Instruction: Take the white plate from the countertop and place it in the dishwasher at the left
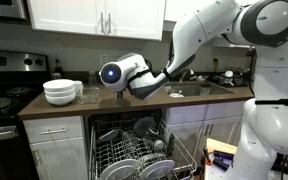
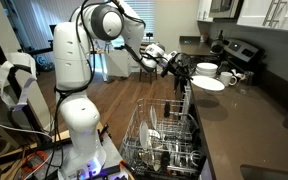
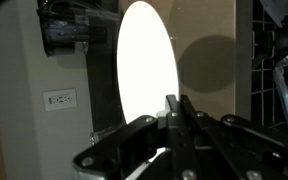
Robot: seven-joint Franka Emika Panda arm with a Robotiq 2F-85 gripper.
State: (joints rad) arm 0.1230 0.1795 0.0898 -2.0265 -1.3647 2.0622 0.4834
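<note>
My gripper (image 3: 177,108) is shut on the rim of the white plate (image 3: 147,70), which fills the wrist view as a bright oval. In an exterior view the gripper (image 2: 181,75) holds the plate (image 2: 187,100) out above the counter. The dishwasher's rack (image 1: 134,155) is pulled out below the counter and holds several dishes. In that exterior view the plate itself is in plain sight beyond my gripper.
Stacked white bowls stand on the counter. A glass (image 1: 89,93) stands next to the bowls. A stove (image 1: 2,100) is beside the counter. Upper cabinets (image 1: 94,15) hang overhead.
</note>
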